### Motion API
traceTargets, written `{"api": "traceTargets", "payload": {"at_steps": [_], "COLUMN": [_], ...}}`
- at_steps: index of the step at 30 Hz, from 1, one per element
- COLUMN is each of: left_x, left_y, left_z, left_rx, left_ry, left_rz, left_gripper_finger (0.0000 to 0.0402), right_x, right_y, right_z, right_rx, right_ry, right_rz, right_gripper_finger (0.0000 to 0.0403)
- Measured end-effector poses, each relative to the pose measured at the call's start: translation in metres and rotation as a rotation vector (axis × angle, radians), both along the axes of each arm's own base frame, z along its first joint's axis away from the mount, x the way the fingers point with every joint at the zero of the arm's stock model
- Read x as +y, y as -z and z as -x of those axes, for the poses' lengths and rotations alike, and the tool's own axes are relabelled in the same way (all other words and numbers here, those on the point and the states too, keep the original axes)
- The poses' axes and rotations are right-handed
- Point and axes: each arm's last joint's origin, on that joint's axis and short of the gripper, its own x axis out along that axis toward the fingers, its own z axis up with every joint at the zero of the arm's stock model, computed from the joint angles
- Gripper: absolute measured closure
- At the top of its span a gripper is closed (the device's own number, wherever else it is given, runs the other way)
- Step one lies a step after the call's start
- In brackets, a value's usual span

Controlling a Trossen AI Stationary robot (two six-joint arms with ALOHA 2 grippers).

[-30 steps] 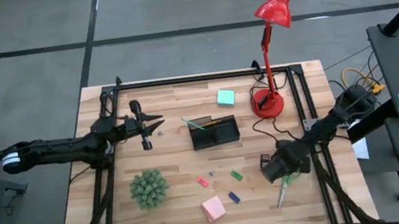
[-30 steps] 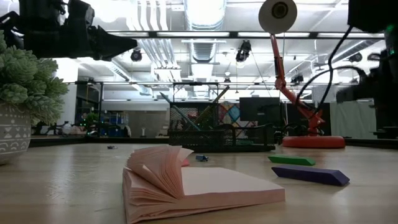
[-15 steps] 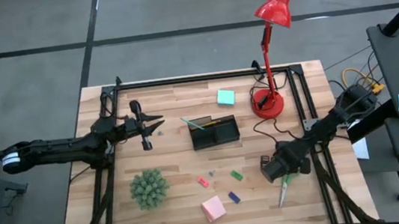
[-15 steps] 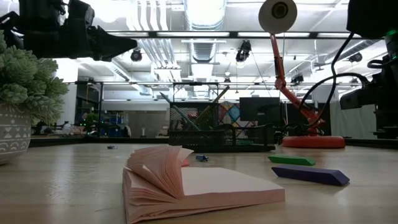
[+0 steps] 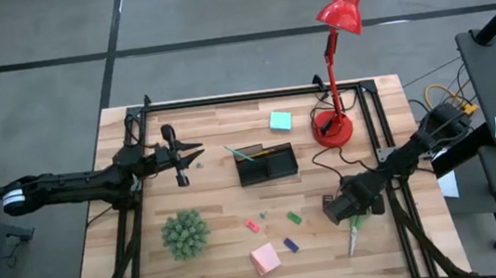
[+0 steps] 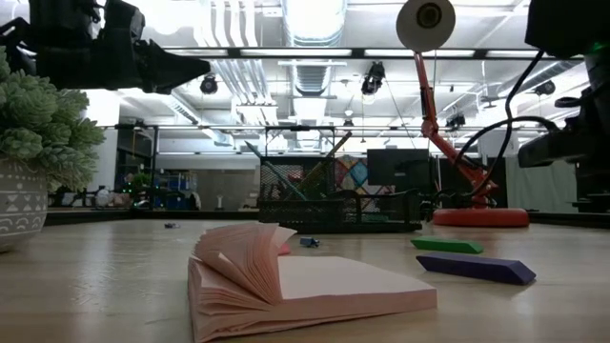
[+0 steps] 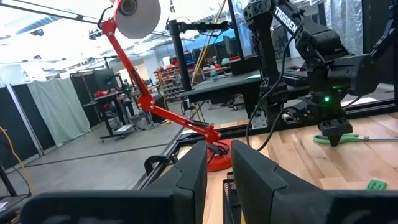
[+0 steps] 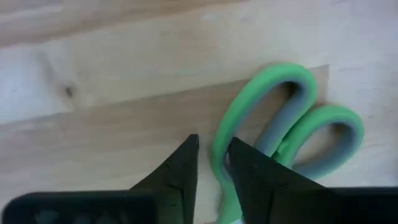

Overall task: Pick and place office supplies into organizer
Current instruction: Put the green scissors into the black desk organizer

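Scissors (image 5: 353, 234), green-handled, are shown at the lower right of the high view; the handles are largely hidden beneath the right gripper (image 8: 211, 163); in the right wrist view its fingers (image 8: 181, 167) are seen close-set astride one handle loop, though contact cannot be made out. The left gripper (image 7: 216, 169) is held at centre left of the high view, fingers a narrow gap apart, nothing between them; "TROSSEN" is legible on the arm in the left wrist view. The organizer (image 5: 266, 163) is placed at mid-bench, its compartments hard to resolve; a pink pad (image 5: 264, 259), erasers (image 5: 290, 244), a plant (image 5: 185, 234) and a red lamp (image 5: 336, 63) surround it.
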Motion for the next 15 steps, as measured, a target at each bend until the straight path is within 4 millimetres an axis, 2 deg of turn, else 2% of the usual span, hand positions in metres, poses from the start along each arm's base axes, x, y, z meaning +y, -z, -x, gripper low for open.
{"api": "traceTargets", "payload": {"at_steps": [8,15], "left_x": [0.0,-0.0001], "left_y": [0.0001,0.0001], "left_z": [0.0,0.0], "left_rx": [0.0,0.001], "left_ry": [0.0,0.005], "left_rz": [0.0,-0.001], "left_gripper_finger": [0.0343,0.0343], "right_x": [0.0012,0.0018], "right_y": [0.0005,0.0007], "right_z": [-0.0009,-0.0008], "right_rx": [-0.018,-0.02], "right_ry": [-0.079,-0.113], "right_rz": [-0.032,-0.041], "right_gripper_finger": [0.038,0.0388]}}
